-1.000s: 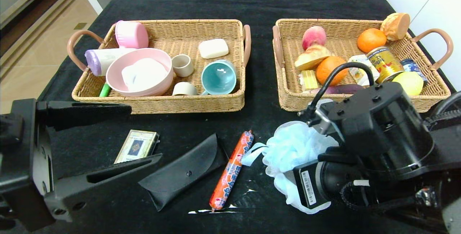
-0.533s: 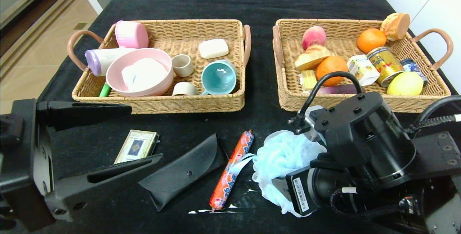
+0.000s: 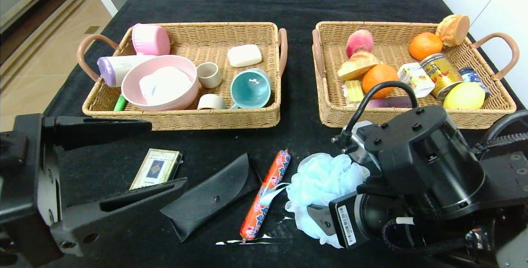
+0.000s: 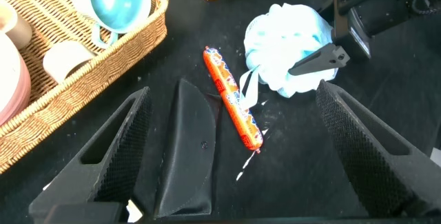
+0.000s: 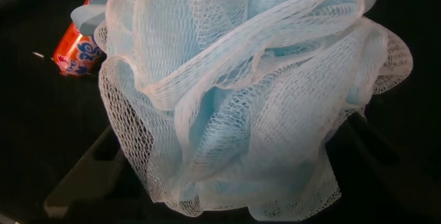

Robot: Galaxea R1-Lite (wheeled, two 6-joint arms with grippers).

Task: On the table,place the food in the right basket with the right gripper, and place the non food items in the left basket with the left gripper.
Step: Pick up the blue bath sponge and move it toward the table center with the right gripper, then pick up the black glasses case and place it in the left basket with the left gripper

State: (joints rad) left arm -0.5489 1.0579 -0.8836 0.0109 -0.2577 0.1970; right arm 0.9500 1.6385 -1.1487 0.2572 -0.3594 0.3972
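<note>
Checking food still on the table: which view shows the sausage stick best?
The head view: the whole sausage stick lies clear between pouch and pouf. Left wrist shows it whole, though farther off; right wrist only one end behind the pouf.

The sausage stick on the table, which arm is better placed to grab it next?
Right, probably. The sausage stick is food, bound for the right basket, and the right gripper sits just beside it, against the blue bath pouf. The left gripper hangs open over the black pouch.
</note>
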